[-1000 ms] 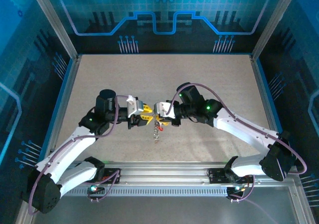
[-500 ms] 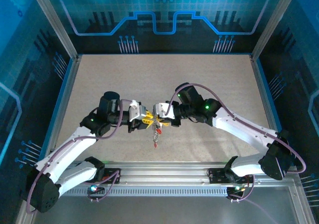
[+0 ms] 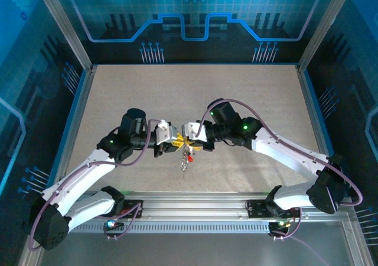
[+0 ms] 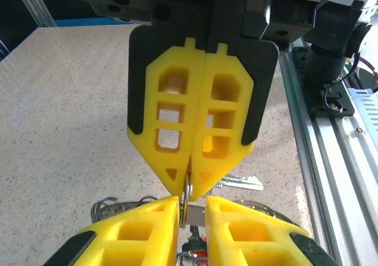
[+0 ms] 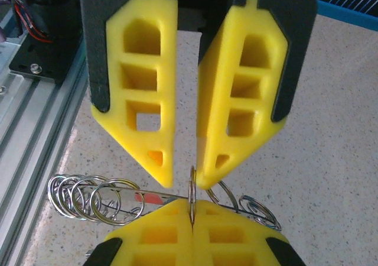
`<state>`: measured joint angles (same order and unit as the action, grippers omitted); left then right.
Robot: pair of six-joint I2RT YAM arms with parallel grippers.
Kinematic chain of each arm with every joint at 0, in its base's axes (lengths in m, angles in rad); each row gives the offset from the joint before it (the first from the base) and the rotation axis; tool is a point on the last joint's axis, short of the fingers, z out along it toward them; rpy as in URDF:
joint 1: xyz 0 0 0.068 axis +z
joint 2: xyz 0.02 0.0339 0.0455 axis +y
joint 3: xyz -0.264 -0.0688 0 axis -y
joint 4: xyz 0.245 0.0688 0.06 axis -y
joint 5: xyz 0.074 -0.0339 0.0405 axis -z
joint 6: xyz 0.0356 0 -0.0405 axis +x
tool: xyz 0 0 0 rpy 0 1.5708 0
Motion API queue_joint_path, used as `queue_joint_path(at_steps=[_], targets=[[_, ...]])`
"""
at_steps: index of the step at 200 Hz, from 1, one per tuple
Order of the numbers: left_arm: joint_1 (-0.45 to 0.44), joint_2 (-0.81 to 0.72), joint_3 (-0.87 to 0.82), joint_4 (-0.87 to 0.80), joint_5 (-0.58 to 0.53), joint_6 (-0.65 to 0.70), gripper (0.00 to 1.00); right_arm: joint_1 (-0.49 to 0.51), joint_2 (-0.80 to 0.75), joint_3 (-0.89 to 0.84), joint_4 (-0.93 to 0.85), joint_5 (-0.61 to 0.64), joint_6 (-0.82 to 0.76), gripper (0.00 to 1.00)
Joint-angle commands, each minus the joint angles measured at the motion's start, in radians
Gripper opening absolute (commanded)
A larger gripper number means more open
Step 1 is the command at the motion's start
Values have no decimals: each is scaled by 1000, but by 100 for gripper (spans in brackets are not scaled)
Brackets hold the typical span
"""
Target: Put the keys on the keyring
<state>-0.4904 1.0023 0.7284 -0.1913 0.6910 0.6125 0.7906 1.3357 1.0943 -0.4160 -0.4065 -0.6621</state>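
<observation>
- The step in hand is judged to be a second grip being taken on the keyring, a thin grey wire loop seen edge-on, so that it can be held steady or parted for threading.
- In the top view the black-and-yellow left gripper is brought in from 9 o'clock and the matching right gripper from 3 o'clock. Their fingertips meet above the speckled beige table.
- The right gripper's jaws are pressed together, and the wire of the keyring is pinched between their tips.
- The left gripper's jaws are set a narrow gap apart with the same wire standing between them, close against one tip. No firm pinch is seen.
- The small silver keys, one with a red plastic head, hang at 6 o'clock below the meeting point.
- A bunch of silver wire coils lies at 9 o'clock of the pinch in the right wrist view.
- Next, the left jaws would need to be pressed onto the wire squarely, without the loop being twisted out of the right gripper's hold.
</observation>
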Motion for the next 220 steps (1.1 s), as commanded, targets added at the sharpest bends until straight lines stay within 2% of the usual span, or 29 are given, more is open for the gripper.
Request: queue_joint_path(at_steps=[1,37,45,56,79,108,128,156,220], targets=[[-17,7,33,-17,3,40,20,10,-4,13,52,-45,15,0],[-25,10,32,-1,13,40,18,10,-15,9,52,-64,16,0],[-26,12,35,-3,13,40,13,9,-17,4,57,-64,20,0],[-28,12,36,-4,15,39,0,10,-21,3,53,-64,21,0],[-28,8,36,-9,15,59,0,4,-40,-14,59,-60,27,0],[-28,-7,37,14,12,23,0,-33,-72,-50,69,-78,41,15],[-28,-14,29,54,30,-6,0,-74,-100,-60,28,-128,31,20],[-27,-23,5,132,54,-63,0,-110,-124,-73,6,-172,28,22],[-28,-26,-61,342,95,-195,0,-108,-117,-83,15,-230,40,22]])
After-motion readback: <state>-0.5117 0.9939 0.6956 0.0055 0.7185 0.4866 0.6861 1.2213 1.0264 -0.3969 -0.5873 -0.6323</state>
